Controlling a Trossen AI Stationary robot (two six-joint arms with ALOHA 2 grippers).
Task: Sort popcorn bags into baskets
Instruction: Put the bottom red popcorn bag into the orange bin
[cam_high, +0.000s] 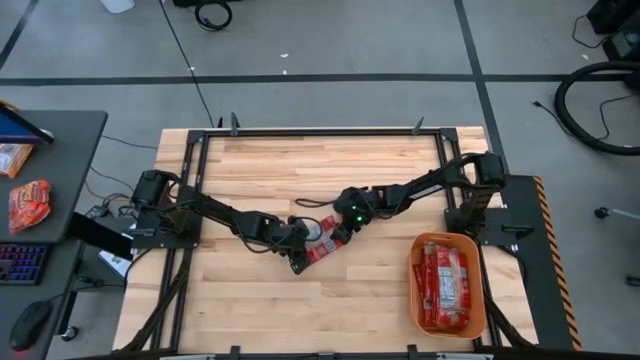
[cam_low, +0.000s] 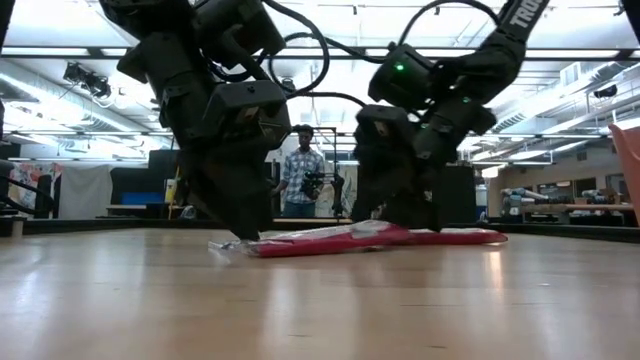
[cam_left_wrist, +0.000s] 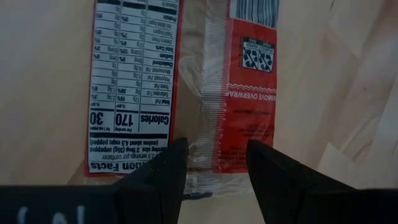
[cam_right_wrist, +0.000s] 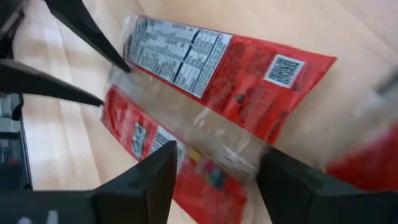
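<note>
Both arms meet near the middle of the wooden table (cam_high: 250, 180), over a flat red popcorn packet (cam_high: 322, 247) lying label side up. The left gripper (cam_left_wrist: 214, 165) stands at one short end of that packet, its two dark fingers parted with the clear crimped seam of the wrapper running between their tips; they straddle the edge but whether they pinch it cannot be told. The right gripper (cam_right_wrist: 214, 171) hangs over the opposite end, fingers spread wide with nothing clamped between them (the packet's nutrition panel lies just ahead of its tips, and the left gripper's pointed fingers show beyond it). The orange basket (cam_high: 415, 290) sits well apart from both grippers, out past the right arm's side, with red packets (cam_high: 445, 285) lying inside. A person (cam_low: 300, 175) stands in the room beyond the table.
</note>
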